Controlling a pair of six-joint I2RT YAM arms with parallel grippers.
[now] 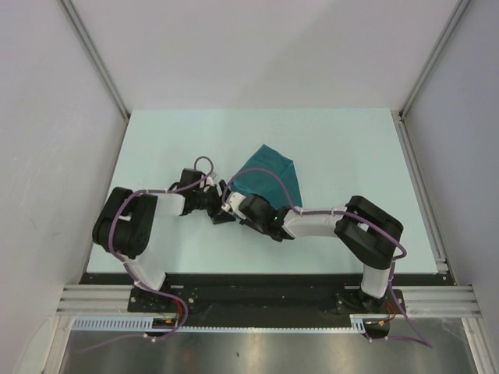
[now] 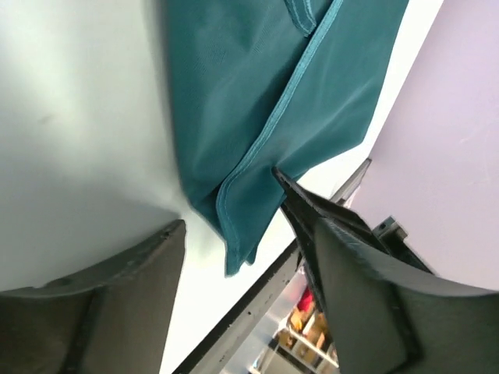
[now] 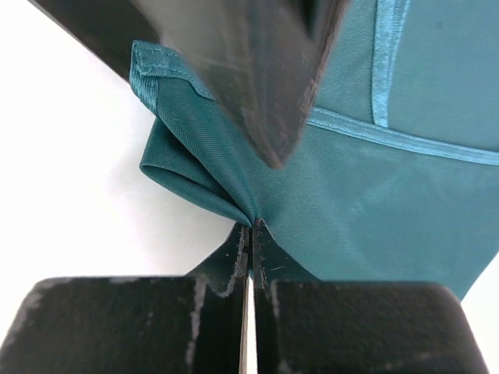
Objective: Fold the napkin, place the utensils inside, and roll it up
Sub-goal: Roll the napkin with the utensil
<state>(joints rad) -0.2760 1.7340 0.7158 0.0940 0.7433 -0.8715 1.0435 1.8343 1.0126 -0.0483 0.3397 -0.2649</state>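
Two sets of fingers, both working at the near-left corner of the napkin (image 1: 269,178).

Left of the napkin first: from above, the left arm (image 1: 132,218) bent inward towards that corner. At its end, the left fingers (image 2: 117,304) standing well apart (a wide gap in the wrist view), with a drooping point of the napkin hanging between them. Cannot tell whether either finger touches the cloth there.

Then the napkin itself: teal, slightly shiny, lying folded in a rough wedge on the pale table (image 1: 156,140). Hemmed edges showing as lighter lines, layers overlapping, the far side fanned wider than the near corner.

At that near corner, from the right, the right fingers (image 3: 156,319) pressed tight together. Clamped on a fold of the napkin right at their tips, with the cloth bunched into a small pleat at the pinch and spreading out smooth beyond it. Above the pinch in that wrist view, a dark blurred wedge (image 3: 257,70) across the napkin, too close to the lens to make out.

Right of the napkin, the right arm (image 1: 312,222) stretched in low over the table, angled towards the same corner.
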